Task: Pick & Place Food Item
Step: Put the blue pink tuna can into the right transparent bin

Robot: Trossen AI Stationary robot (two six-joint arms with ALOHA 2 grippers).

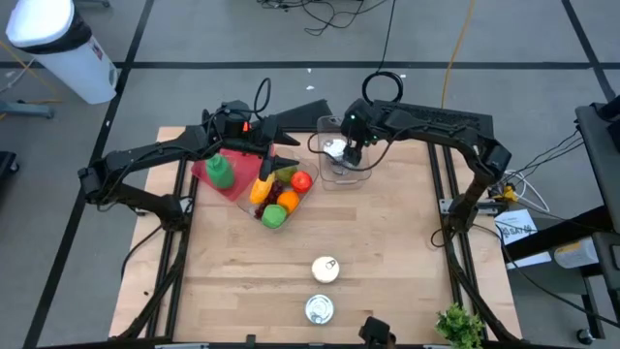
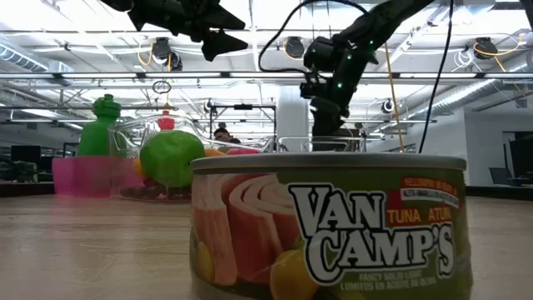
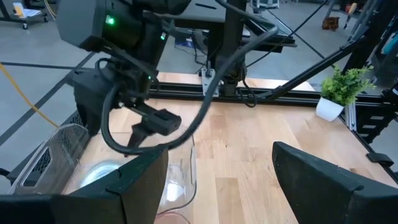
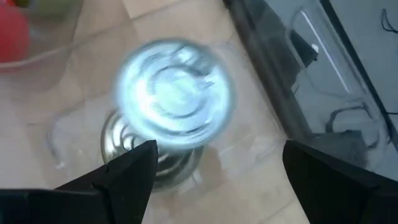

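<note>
A silver can [image 4: 174, 102] lies inside a clear plastic bin [image 1: 360, 176], lid up, blurred in the right wrist view. My right gripper [image 1: 351, 147] hangs over that bin, pointing down, open, with its fingers above the can and apart from it. My left gripper [image 1: 291, 136] hovers open above the table's far left part, over a clear tub of toy fruit [image 1: 278, 199], pointing toward the right arm. Two more cans rest on the table near its near edge: a white-topped one [image 1: 325, 269] and a tuna can [image 1: 320, 309] [image 2: 329, 225].
A pink tray with a green bottle [image 1: 221, 172] sits left of the fruit tub. A small potted plant [image 1: 460, 325] stands at the near right corner. Bare wood lies between the bins and the two near cans. Cables and frame rails run along both table sides.
</note>
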